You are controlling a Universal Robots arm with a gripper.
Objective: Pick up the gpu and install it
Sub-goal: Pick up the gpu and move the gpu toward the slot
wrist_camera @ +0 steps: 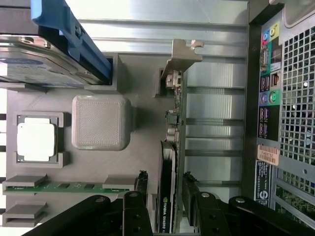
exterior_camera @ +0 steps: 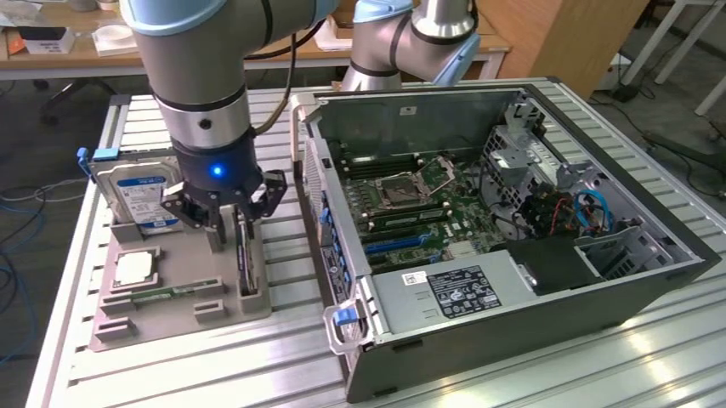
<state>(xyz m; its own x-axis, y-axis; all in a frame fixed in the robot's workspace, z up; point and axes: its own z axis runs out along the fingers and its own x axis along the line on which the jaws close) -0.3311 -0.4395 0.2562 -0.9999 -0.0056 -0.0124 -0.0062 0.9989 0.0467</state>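
One slatted aluminium table (exterior_camera: pixel 204 365) carries everything: a grey tray (exterior_camera: pixel 170 314) toward the exterior view's left and an open computer case (exterior_camera: pixel 511 331) toward its right. The case lies on its side with the green motherboard (exterior_camera: pixel 414 208) exposed. Behind the table stand wooden desks (exterior_camera: pixel 68 55) and a wooden cabinet (exterior_camera: pixel 567 34), and loose cables (exterior_camera: pixel 14 255) trail over the floor. The gpu (wrist_camera: pixel 173 147) stands on edge in a slot along the tray side nearest the case, with its metal bracket (wrist_camera: pixel 182 56) at the hard-drive end of the tray. The gripper (wrist_camera: pixel 166 178) hangs over the card with its jaws part open, one finger on each side of it. The tray also holds a hard drive (exterior_camera: pixel 136 200) standing upright, a processor chip (exterior_camera: pixel 134 268) lying flat, and a memory stick (exterior_camera: pixel 170 293) at the end nearest the camera.
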